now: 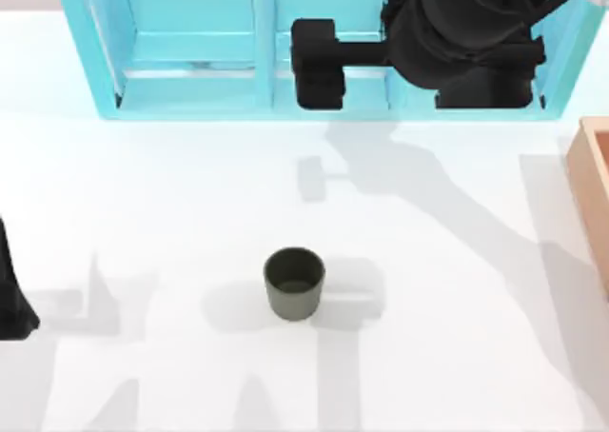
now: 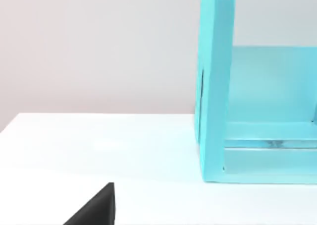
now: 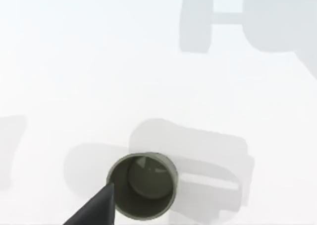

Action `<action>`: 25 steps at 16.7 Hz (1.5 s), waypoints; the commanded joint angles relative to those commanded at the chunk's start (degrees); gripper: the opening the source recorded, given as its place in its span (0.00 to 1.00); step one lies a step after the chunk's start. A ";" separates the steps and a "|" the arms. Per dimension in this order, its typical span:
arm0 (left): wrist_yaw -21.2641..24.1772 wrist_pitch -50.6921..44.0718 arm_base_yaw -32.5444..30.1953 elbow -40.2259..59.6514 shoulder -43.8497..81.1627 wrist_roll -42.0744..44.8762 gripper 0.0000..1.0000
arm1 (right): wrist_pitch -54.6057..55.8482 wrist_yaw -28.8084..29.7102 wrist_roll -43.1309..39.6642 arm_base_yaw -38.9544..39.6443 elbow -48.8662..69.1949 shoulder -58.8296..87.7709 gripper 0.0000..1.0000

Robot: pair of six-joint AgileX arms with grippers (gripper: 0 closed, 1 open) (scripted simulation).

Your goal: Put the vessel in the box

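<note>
Right hand (image 1: 317,64) high over the shelf unit (image 1: 190,51), grip state unclear, well apart from upright vessel (image 1: 294,283).

Right gripper (image 1: 317,66) high over turquoise shelf (image 1: 190,70), cup (image 1: 294,282) below and forward of its jaws, upright, alone on bare tabletop (image 1: 143,204). Open room all round cup, nothing touching it. Wooden box (image 1: 595,194) at tabletop's right edge, well apart from cup, bare surface between. Shelf wall stands behind. Left gripper (image 1: 11,289) parked at left edge, clear of cup.

vessel (image 1: 294,282) mid-table, box (image 1: 592,192) far right
</note>
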 joint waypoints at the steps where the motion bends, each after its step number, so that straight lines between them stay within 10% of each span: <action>1: 0.00 0.00 0.00 0.00 0.00 0.00 1.00 | -2.42 -0.51 1.65 0.88 2.70 3.42 1.00; 12: 0.00 0.00 0.00 0.00 0.00 0.00 1.00 | -17.59 -6.10 13.45 4.59 16.28 24.17 1.00; 25: 0.00 0.00 0.00 0.00 0.00 0.00 1.00 | -6.70 -6.17 13.50 4.53 6.01 25.07 1.00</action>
